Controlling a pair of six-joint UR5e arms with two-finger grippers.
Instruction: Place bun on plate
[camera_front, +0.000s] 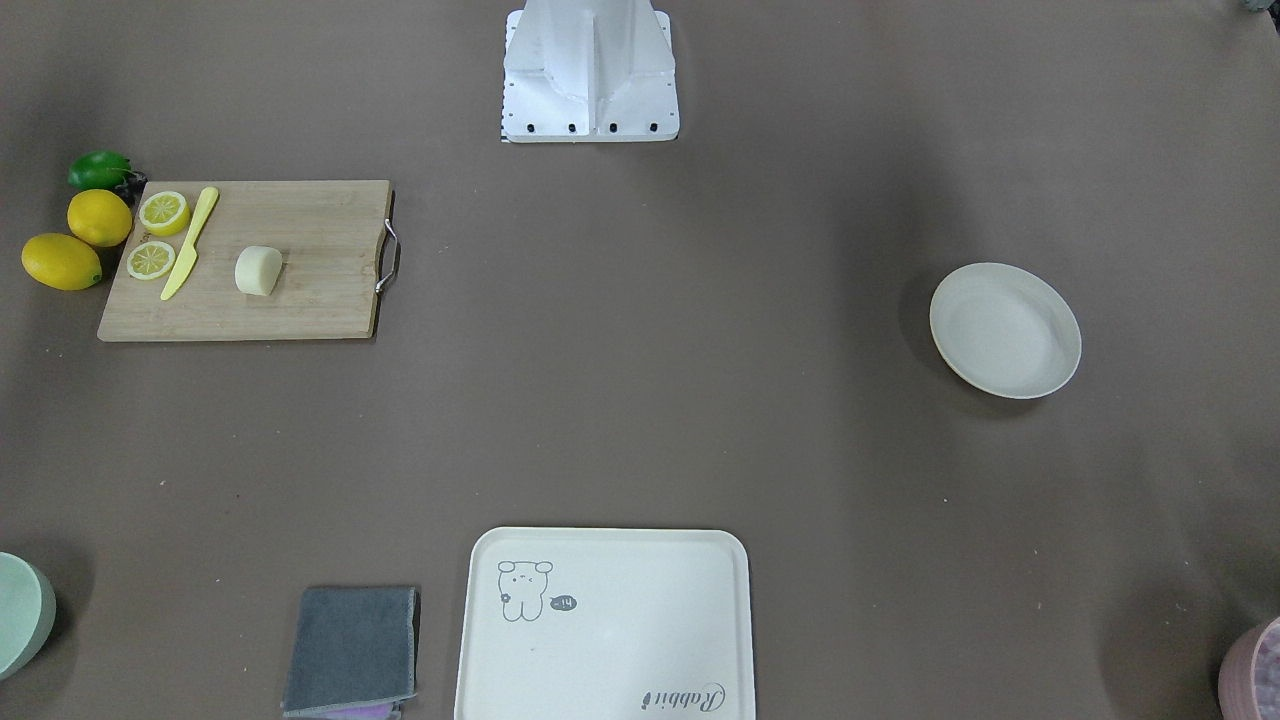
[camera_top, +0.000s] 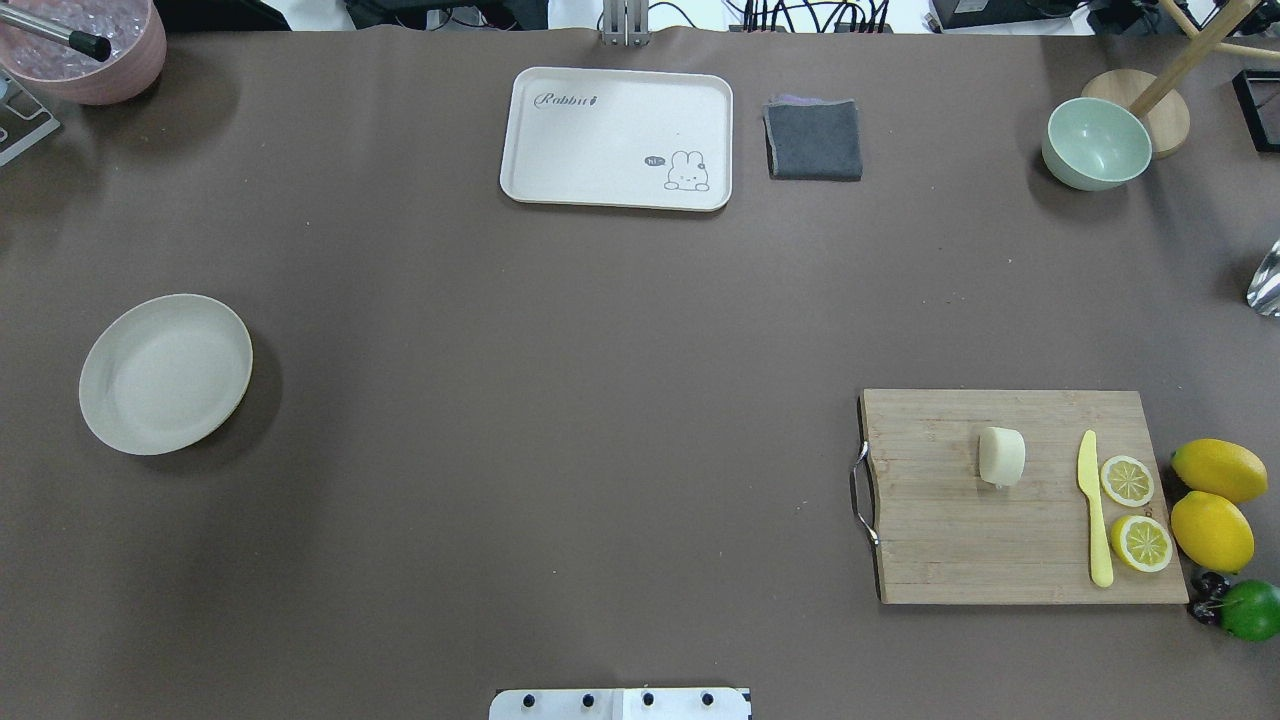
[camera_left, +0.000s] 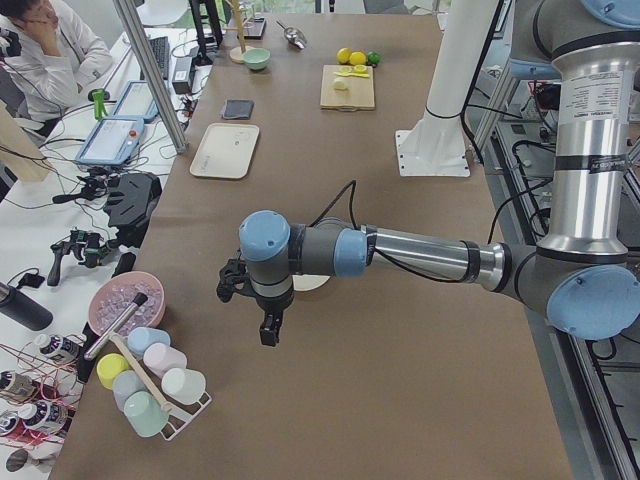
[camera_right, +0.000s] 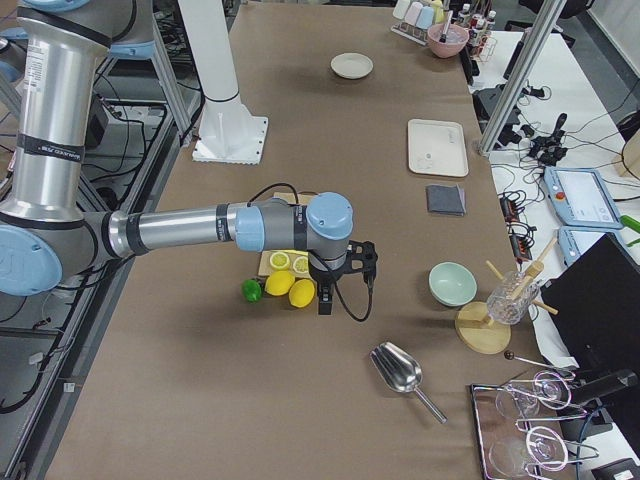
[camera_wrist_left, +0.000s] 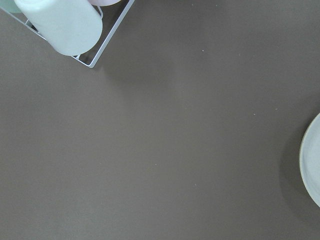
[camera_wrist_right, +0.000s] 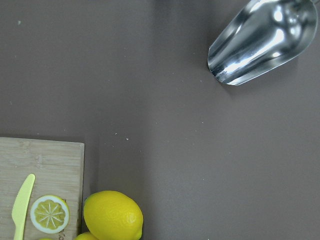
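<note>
Resting on its side near the middle of a wooden cutting board (camera_top: 950, 540), the bun (camera_top: 1002, 457) is on the robot's right half of the brown surface (camera_top: 560, 400). On the same board a yellow knife (camera_top: 1095, 510) lies between the bun and two lemon slices (camera_top: 1127, 480). Two whole lemons (camera_top: 1218, 470) and a green lime (camera_top: 1250, 609) sit just off the board's outer edge. The plate (camera_top: 165, 373) stands alone on the robot's left half, well apart from the bun.

Along the far edge are a cream tray (camera_top: 615, 140) with a rabbit print, a folded grey cloth (camera_top: 814, 140) just beside it, a pale green bowl (camera_top: 1096, 143) and a pink bowl (camera_top: 90, 50).

The left pincer (camera_left: 268, 325) hangs above the surface near the plate, close to a rack of pastel cups (camera_left: 150, 385). The right pincer (camera_right: 325, 300) hangs over the whole lemons beyond the board's end, with a metal scoop (camera_wrist_right: 262, 40) lying nearby. It cannot be told whether either pincer is spread or pressed together. Neither one touches the bun.
</note>
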